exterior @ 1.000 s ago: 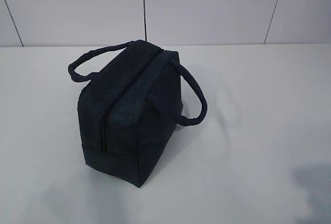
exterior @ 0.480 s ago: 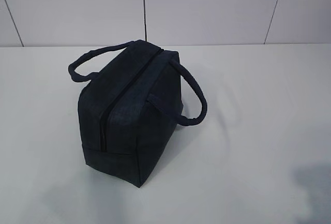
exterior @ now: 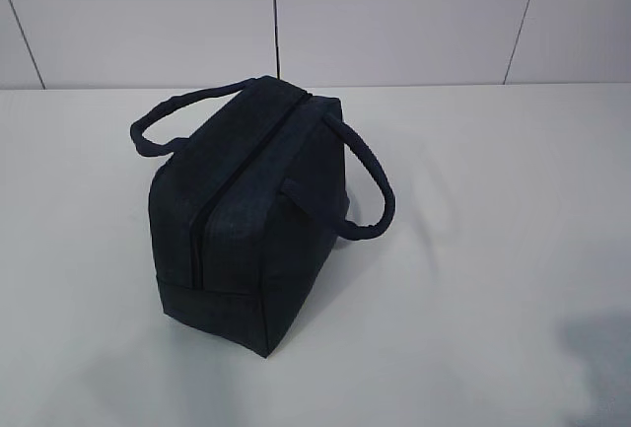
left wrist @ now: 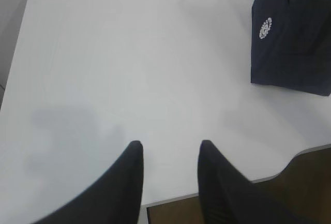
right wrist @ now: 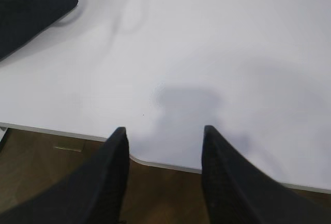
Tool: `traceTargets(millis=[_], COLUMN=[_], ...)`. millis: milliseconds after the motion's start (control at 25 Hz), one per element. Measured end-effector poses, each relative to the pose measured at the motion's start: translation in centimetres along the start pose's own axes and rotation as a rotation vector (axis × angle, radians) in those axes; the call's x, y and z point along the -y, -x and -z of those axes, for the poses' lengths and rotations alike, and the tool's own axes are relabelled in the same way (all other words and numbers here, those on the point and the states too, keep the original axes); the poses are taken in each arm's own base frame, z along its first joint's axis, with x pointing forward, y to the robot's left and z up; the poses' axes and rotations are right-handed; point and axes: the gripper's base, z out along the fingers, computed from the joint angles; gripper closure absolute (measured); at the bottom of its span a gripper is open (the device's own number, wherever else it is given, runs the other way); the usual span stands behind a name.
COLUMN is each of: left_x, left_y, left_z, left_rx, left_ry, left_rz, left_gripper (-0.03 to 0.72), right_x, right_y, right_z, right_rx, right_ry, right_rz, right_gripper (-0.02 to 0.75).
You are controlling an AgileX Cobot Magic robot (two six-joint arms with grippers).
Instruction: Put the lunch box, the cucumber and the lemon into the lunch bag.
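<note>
The dark navy lunch bag [exterior: 251, 210] stands on the white table [exterior: 493, 249], its zipper shut along the top and both loop handles hanging out to the sides. A corner of it with a white round logo shows in the left wrist view [left wrist: 292, 32] and another corner in the right wrist view [right wrist: 31, 6]. The lunch box, cucumber and lemon are out of view. My left gripper [left wrist: 170, 144] is open and empty above the table's near edge. My right gripper [right wrist: 164, 129] is open and empty over the near edge too. Neither gripper shows in the exterior view.
The table's front edge [right wrist: 165, 164] with a curved notch lies under the right gripper, brown floor below it. A white panelled wall [exterior: 394, 13] stands behind the table. A faint shadow [exterior: 601, 348] lies at the table's front right.
</note>
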Motion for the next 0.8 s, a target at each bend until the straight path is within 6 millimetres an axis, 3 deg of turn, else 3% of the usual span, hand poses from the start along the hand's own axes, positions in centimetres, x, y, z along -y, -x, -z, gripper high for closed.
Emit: traceTargets(millis=[800], left_x=[0.00], left_y=[0.00], left_z=[0.00], left_rx=[0.000], left_ry=[0.000], left_rz=[0.000], left_gripper=[0.449], right_x=[0.00], right_y=[0.02], right_z=[0.00], right_rx=[0.002], right_ry=[0.000], right_rz=[0.002], right_gripper=[0.391])
